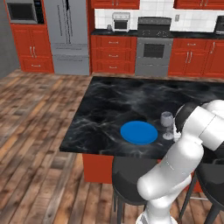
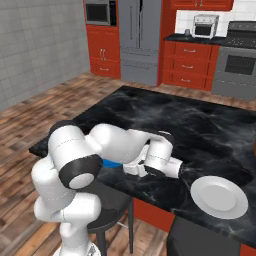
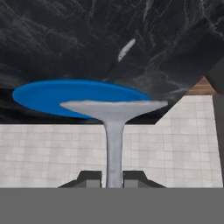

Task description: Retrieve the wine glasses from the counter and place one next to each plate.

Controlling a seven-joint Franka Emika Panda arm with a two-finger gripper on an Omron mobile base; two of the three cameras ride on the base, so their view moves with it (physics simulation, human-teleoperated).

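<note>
One glass in the grip, beside the blue plate

One wine glass (image 1: 166, 124) stands upright over the black marble island (image 1: 113, 105), just right of the blue plate (image 1: 139, 132) in the left base view. Whether its foot touches the island top cannot be told.

Gripper (image 3: 113, 178): jaws closed on the thin stem of the glass. In the hand view the two dark finger tips (image 3: 90, 178) sit tight on either side of the stem, with the round foot spread above them and the blue plate close behind it.

Arm: bent low over the near edge of the island, with the forearm and hand hiding most of the blue plate in the right base view; a thin blue sliver shows under the wrist.

White plate (image 2: 219, 196): lies flat on the island near its front edge, well apart from the blue plate and to the right of the hand in the right base view.

Background: counter (image 1: 105, 32) with red drawers below, backed by white tiles, carrying a toaster oven (image 1: 121, 22). Black stools (image 1: 131, 179) stand at the island's near side.
</note>
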